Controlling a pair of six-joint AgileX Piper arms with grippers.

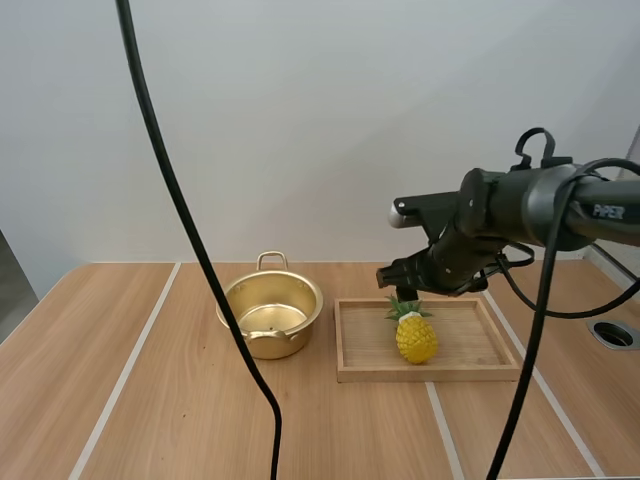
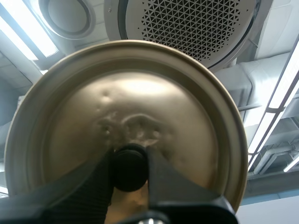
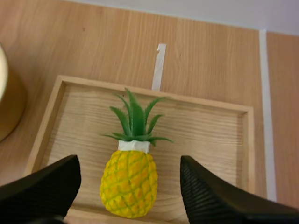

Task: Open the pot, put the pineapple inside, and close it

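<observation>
Open gold pot (image 1: 275, 345) sits on the table (image 1: 150, 400) just left of the frame's centre in the high view, no lid on it, nothing visible inside. Wooden tray (image 1: 365, 355) is just right of the pot, close but apart. Pineapple (image 1: 416, 337) lies in the tray, right of centre in frame, yellow body toward the near edge, green crown pointing to the far edge. Right arm reaches in from the right edge of the frame; right gripper (image 1: 402, 290) hangs over the crown, not touching it. Right wrist view: the right gripper's fingers (image 3: 46, 186) stand wide apart, released, nothing between them, with the pineapple on the tray floor below the gap and the pot's gold wall just beside the tray's edge. Left wrist view: left gripper (image 2: 130, 170) is clamped on the black knob (image 2: 129, 163) of the lid (image 2: 140, 102), one finger on each side of the knob, tips pinching it. The lid is a round gold disc with a dented top and a raised rim, its knob side facing the camera.
</observation>
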